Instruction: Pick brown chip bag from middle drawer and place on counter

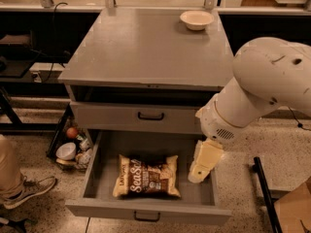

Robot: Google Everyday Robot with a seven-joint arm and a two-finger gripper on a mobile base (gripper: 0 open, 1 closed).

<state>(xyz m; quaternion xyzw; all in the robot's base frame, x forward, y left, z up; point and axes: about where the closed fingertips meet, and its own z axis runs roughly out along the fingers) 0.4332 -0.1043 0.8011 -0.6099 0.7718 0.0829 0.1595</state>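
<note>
We found the brown chip bag [147, 176] lying flat on the floor of the middle drawer [90, 174], which stood pulled out at the bottom of the grey cabinet. The bag sat about midway across the drawer and nearer its front panel, lettering up, with its cream ends pointing left and right.

The gripper [198, 174] hung inside the drawer's right-hand part, its cream body pointing downward from the bulky white arm [257, 81] that reached in from the right of the view. Its tip was just beside the bag's right end and apart from it, with a strip of bare drawer floor between them. It held nothing. It was spread, but we could not tell how high above the drawer floor it was.

Above the open drawer, a taller drawer front [131, 116] with a black handle was shut. The counter [141, 47] carried only a cream bowl [196, 19] near its far right corner, well apart from both the bag and the gripper.
</note>
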